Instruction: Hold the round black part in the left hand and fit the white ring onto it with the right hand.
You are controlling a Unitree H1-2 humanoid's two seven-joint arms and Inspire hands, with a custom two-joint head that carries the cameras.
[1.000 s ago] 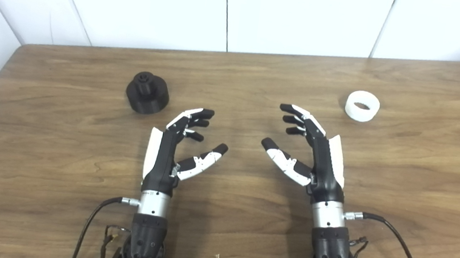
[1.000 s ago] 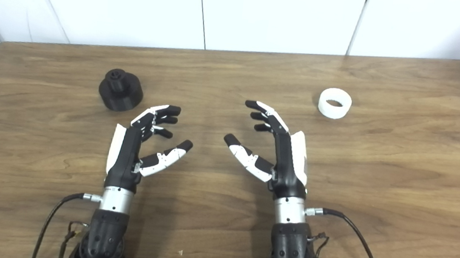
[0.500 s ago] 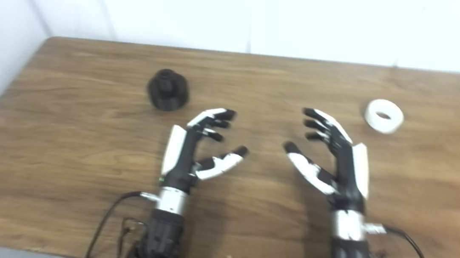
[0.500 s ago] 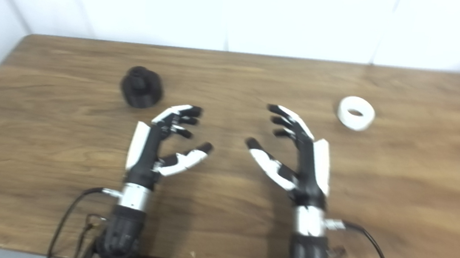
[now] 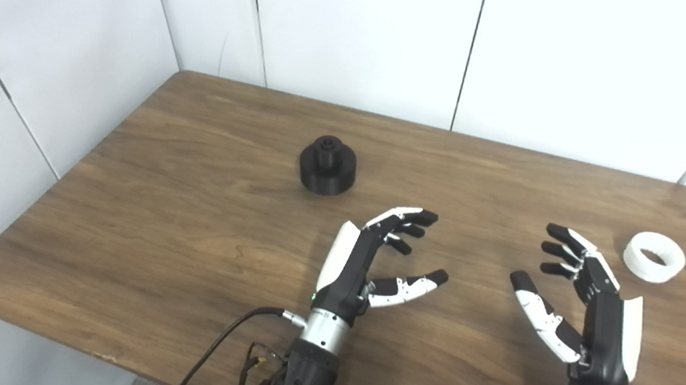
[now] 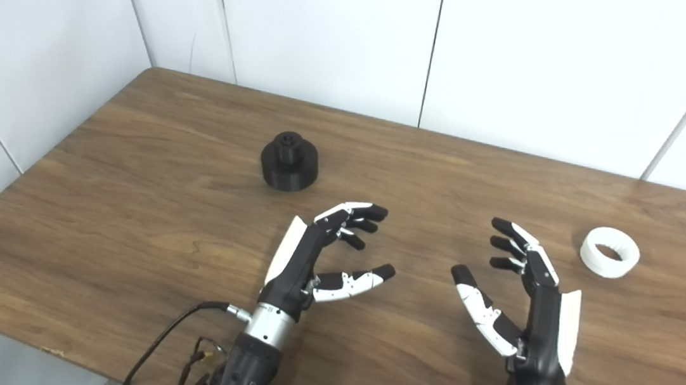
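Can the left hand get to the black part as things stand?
Probably yes: left hand is open, and only bare table lies between it and the round black part ahead.

A round black part (image 5: 326, 173), a squat cylinder topped by a narrower raised hub, stands upright on the wooden tabletop (image 5: 187, 214) toward its far left. A short, wide white ring (image 5: 653, 257), opening tilted upward, lies well apart from it at the right.

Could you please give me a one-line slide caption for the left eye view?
Both hands, left hand and right hand, open above the table, black part and white ring untouched.
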